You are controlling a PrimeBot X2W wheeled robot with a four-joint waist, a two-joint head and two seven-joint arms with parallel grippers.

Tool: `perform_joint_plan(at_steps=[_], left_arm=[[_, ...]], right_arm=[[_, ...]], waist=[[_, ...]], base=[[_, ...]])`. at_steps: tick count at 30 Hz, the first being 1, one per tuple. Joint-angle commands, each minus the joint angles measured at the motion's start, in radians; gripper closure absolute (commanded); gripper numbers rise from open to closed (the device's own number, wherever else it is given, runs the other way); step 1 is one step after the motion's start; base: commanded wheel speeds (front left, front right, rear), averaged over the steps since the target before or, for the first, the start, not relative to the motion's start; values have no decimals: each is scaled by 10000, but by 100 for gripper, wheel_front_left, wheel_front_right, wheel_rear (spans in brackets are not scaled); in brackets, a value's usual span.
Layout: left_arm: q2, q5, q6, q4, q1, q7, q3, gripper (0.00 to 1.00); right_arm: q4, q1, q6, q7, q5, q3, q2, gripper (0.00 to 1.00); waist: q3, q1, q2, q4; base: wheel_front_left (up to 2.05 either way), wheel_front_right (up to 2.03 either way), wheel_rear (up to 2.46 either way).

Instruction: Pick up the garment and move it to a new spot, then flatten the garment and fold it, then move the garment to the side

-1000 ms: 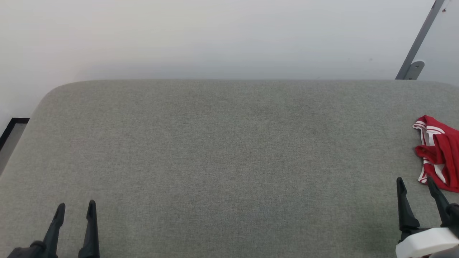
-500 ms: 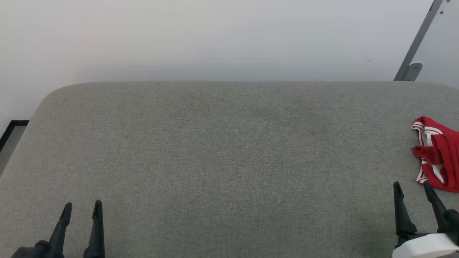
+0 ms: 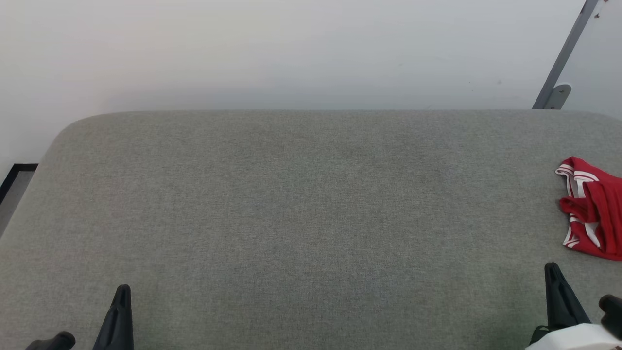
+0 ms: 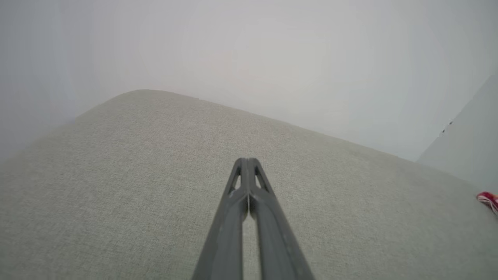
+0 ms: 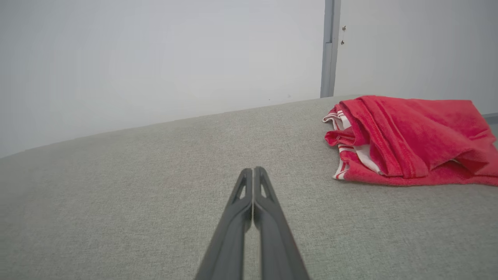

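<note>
Wrinkles fill the garment [image 3: 590, 209], a red shirt bunched up at the right edge of the grey bench [image 3: 311, 204]. The left gripper [image 4: 248, 161] is squeezed tight, holding nothing. The right gripper [image 5: 253, 171] is squeezed tight too, near the garment but not touching.

Hd high, wrists low-ish; shared garment [image 3: 593, 214]

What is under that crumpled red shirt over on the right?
The garment lies bunched on the grey fabric surface, which shows along its visible edges. Whether anything sits beneath the folds cannot be told; the cloth covers that spot.
</note>
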State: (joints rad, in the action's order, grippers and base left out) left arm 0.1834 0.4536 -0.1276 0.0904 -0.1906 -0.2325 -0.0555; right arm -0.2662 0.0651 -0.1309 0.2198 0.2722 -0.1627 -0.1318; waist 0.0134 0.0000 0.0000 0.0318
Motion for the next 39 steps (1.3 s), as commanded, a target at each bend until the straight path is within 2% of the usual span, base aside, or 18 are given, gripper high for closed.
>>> perform_joint_plan(at_steps=[1, 19, 39], left_arm=[[36, 423, 2, -97, 265, 88, -52, 100], [-223, 3158, -10, 326, 955, 833, -105, 100], [-496, 5706, -20, 666, 1582, 1558, -187, 100]], right_arm=[[147, -298, 0, -79, 423, -8, -37, 100], [228, -625, 1, -816, 3540, 154, 163, 100], [246, -973, 1, -1567, 6447, 250, 358, 100]], waist=[[-2, 0, 0, -3], [-26, 0, 0, -51], [-56, 0, 0, -107]], base=[[0, 0, 0], [0, 0, 0], [0, 0, 0]])
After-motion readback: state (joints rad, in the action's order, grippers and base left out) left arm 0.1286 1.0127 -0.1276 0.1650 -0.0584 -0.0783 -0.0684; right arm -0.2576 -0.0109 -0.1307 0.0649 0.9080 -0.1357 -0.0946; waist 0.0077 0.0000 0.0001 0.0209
